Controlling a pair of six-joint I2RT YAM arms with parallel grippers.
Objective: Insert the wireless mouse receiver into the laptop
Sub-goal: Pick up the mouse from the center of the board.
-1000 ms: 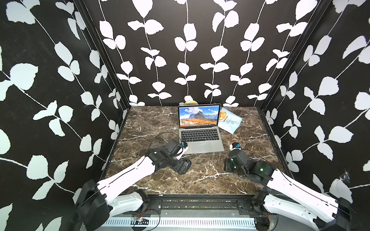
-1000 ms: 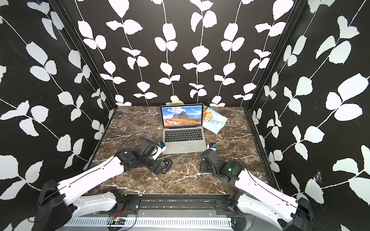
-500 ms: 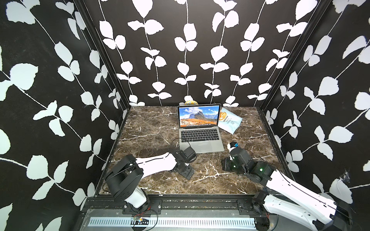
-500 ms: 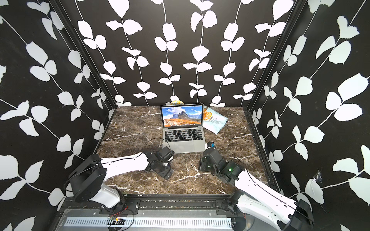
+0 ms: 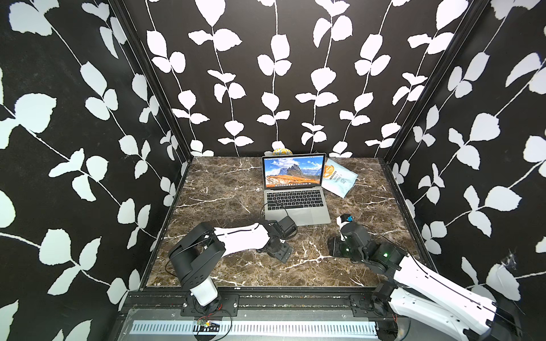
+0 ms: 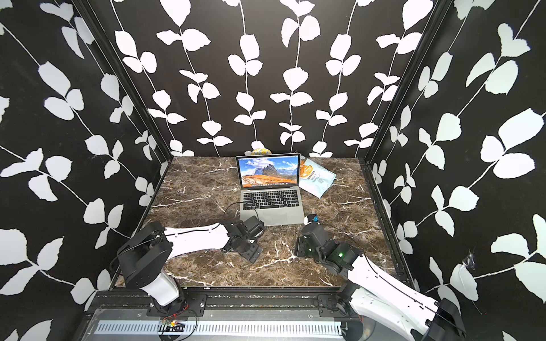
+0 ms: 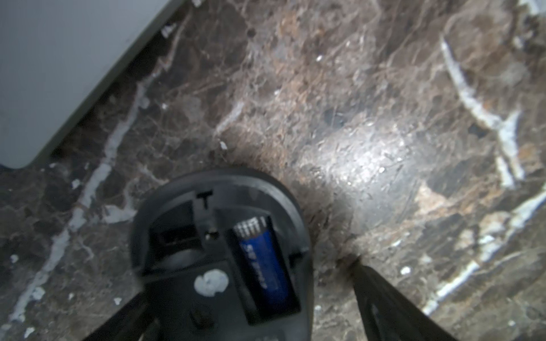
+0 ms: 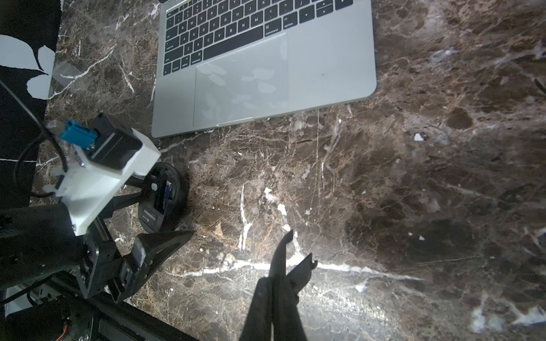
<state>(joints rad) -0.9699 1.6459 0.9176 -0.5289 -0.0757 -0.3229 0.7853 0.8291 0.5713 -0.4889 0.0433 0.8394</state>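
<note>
The laptop (image 5: pixel 298 206) (image 6: pixel 271 206) stands open at the back middle, its front corner showing in both wrist views (image 7: pixel 44 59) (image 8: pixel 325 59). The wireless mouse (image 7: pixel 218 245) (image 8: pixel 165 195) lies in front of the laptop's left front corner, its cover off and a blue battery bared. I cannot make out the receiver; a dark slot sits beside the battery. My left gripper (image 7: pixel 248 280) (image 5: pixel 280 251) is open around the mouse, one finger apart from it. My right gripper (image 8: pixel 295 251) (image 5: pixel 332 248) is shut low over bare marble to the right, nothing visible between its tips.
A pale blue snack packet (image 5: pixel 339 180) lies right of the laptop screen, and a yellow-patterned object (image 5: pixel 282 151) peeks out behind it. A black cable (image 5: pixel 266 206) loops along the laptop's left side. Leaf-patterned walls close in three sides of the marble table (image 5: pixel 221 192).
My left arm has folded down low and carried its gripper rightward, close to the laptop's front corner; its jaws have narrowed slightly. The right arm has barely moved.
</note>
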